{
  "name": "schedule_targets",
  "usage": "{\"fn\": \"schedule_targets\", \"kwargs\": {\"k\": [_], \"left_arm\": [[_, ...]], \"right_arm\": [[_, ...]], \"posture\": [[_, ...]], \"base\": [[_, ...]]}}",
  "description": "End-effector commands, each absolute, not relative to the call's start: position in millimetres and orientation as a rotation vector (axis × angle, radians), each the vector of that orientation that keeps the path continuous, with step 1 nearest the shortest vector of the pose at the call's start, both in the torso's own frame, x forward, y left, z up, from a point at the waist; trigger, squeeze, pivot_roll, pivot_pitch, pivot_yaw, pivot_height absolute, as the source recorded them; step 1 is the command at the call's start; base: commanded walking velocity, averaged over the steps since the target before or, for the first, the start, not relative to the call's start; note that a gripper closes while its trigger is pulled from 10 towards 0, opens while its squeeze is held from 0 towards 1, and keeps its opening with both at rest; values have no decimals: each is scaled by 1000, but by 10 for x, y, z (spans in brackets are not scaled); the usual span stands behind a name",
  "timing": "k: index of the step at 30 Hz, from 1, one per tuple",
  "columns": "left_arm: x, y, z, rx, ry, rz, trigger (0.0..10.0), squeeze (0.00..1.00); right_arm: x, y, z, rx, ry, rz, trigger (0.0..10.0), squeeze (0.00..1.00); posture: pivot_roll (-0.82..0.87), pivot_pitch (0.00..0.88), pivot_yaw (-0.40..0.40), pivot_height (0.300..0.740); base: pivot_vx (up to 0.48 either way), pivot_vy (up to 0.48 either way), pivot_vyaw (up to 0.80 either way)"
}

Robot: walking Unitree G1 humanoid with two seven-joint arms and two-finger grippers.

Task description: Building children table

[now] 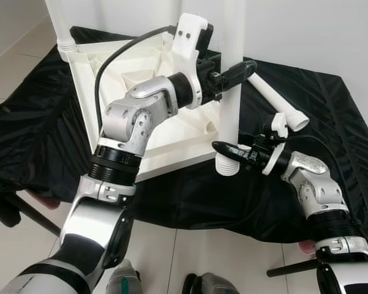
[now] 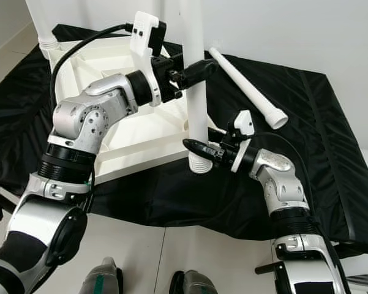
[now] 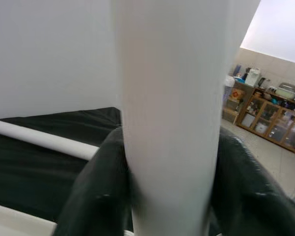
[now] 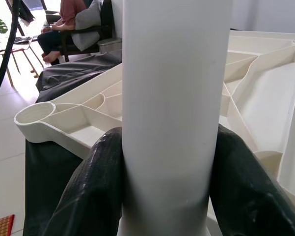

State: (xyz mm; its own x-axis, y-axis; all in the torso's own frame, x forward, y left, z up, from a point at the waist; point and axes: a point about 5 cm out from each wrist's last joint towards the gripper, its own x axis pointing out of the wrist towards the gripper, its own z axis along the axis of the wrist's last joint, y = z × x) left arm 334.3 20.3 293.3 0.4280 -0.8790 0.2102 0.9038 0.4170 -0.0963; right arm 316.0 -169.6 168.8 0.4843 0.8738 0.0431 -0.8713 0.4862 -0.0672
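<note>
An upside-down white table top [image 1: 119,73] lies on a black cloth [image 1: 330,116]. I hold a white table leg [image 1: 234,37] upright at the top's near corner. Its threaded end [image 1: 225,165] hangs just past that corner's edge. My left gripper [image 1: 236,72] is shut on the leg's middle, with its fingers [image 3: 93,196] wrapped around the tube. Lower down, my right gripper [image 1: 228,151] is shut on the same leg just above the thread, its fingers [image 4: 88,191] on both sides. An open corner socket [image 4: 34,115] shows in the right wrist view.
A second loose leg [image 1: 275,98] lies on the cloth to the right. Another leg [image 1: 58,24] stands in the top's far left corner. A white wall rises behind. A person [image 4: 64,24] sits on a chair farther off. Tiled floor [image 1: 190,257] lies near my feet.
</note>
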Motion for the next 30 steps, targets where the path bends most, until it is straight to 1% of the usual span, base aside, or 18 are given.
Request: {"fn": "schedule_targets", "kwargs": {"k": [1,5,15,16,17,18,20,21,23,24,27,28,30], "left_arm": [[3298,145,2954,-177,-134,-1190,0,0],[3281,129,2963,-160,-151,-1196,0,0],[3310,149,3021,-135,-187,-1128,0,0],[3312,144,3029,-125,-189,-1118,9882,0],[3312,144,3029,-125,-189,-1118,9882,0],[3315,137,3033,-115,-189,-1109,10000,0],[3315,137,3033,-115,-189,-1109,10000,0],[3313,128,3041,-106,-193,-1100,10000,0],[3313,128,3041,-106,-193,-1100,10000,0],[3313,118,3055,-97,-203,-1080,10000,0],[3313,116,3063,-93,-209,-1070,10000,0],[3316,113,3089,-85,-223,-1050,10000,0],[3316,113,3089,-85,-223,-1050,10000,0]], "right_arm": [[3175,-1709,1754,-68,-106,1050,10000,0],[3224,-1687,1821,-58,-136,1011,10000,0],[3298,-1689,1856,-19,-123,931,10000,0],[3308,-1680,1865,-7,-123,921,10000,98],[3308,-1680,1865,-7,-123,921,10000,98],[3319,-1672,1875,5,-126,911,10000,361],[3319,-1672,1875,5,-126,911,10000,361],[3330,-1665,1883,17,-128,898,10000,1000],[3330,-1665,1883,17,-128,898,10000,1000],[3354,-1664,1897,31,-135,863,10000,1000],[3366,-1667,1904,36,-138,844,10000,1000],[3387,-1673,1920,37,-143,803,10000,1000],[3387,-1673,1920,37,-143,803,10000,1000]], "posture": [[70,3,-82,740],[71,4,-84,740],[70,10,-88,740],[69,9,-88,740],[69,9,-88,740],[70,7,-89,740],[70,7,-89,740],[70,6,-91,740],[70,6,-91,740],[67,4,-92,740],[66,4,-93,740],[65,3,-95,740],[65,3,-95,740]], "base": [[0,0,0],[0,0,0],[0,0,0],[0,0,0],[0,0,0],[0,0,0],[0,0,0],[0,0,0],[0,0,0],[0,0,0],[0,0,0],[0,0,0],[0,0,0]]}}
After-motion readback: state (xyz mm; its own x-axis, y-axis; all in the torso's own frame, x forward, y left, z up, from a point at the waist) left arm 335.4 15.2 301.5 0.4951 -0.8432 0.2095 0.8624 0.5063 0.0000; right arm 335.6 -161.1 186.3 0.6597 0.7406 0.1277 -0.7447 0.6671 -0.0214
